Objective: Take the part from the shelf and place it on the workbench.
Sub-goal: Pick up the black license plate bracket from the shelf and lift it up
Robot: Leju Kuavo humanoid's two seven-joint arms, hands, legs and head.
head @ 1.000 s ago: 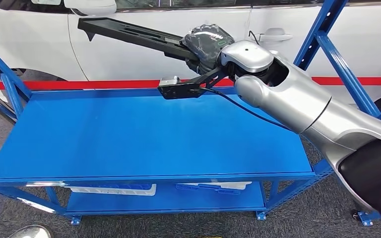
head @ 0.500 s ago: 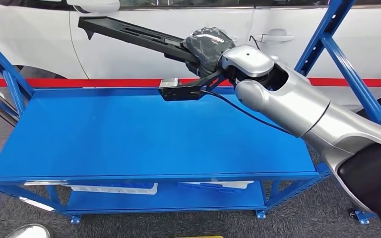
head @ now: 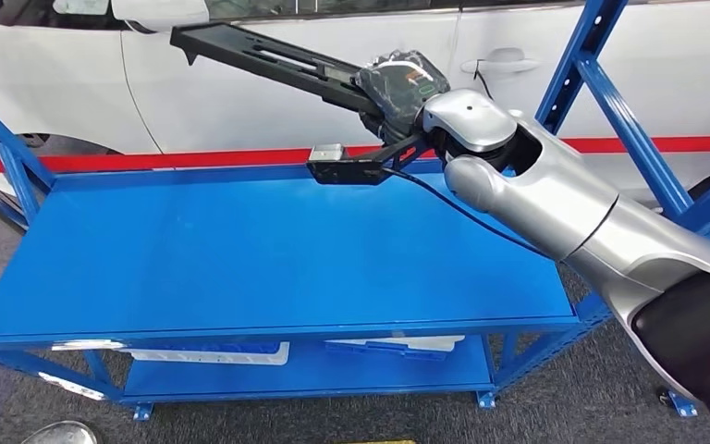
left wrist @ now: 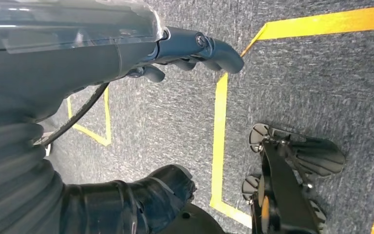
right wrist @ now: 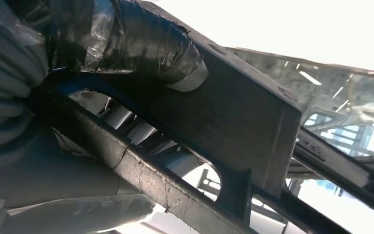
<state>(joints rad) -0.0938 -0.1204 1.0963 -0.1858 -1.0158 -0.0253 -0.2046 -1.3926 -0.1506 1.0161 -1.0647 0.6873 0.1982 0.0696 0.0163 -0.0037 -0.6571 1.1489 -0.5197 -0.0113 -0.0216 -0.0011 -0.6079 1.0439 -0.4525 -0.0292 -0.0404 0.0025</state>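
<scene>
Gripping one end of the long black part [head: 268, 63], the right hand [head: 399, 81] holds it in the air above the far edge of the blue bench [head: 240, 259]. In the head view the part slants up and away to the left from the hand, clear of the bench top, with a white car [head: 240, 102] behind it. A small black camera bracket [head: 344, 166] juts from the wrist just under the hand, over the bench's rear edge. Blue uprights [head: 601, 83] of the frame rise at the right. On the lower shelf [head: 305, 375] under the bench top lie pale flat parts [head: 213, 351].

From the right wrist view comes the close detail that the head view lacks: the dark fingers [right wrist: 141, 44] wrap over the top of the part [right wrist: 233, 122], and the part's underside shows open ribbed slots.

Looking down at the floor, the left wrist view shows the left hand [left wrist: 175, 112] hanging with nothing in it, thumb and fingers apart. Beneath it lie grey carpet [left wrist: 321, 87], yellow tape lines [left wrist: 219, 141] and a black castered base [left wrist: 287, 180].
</scene>
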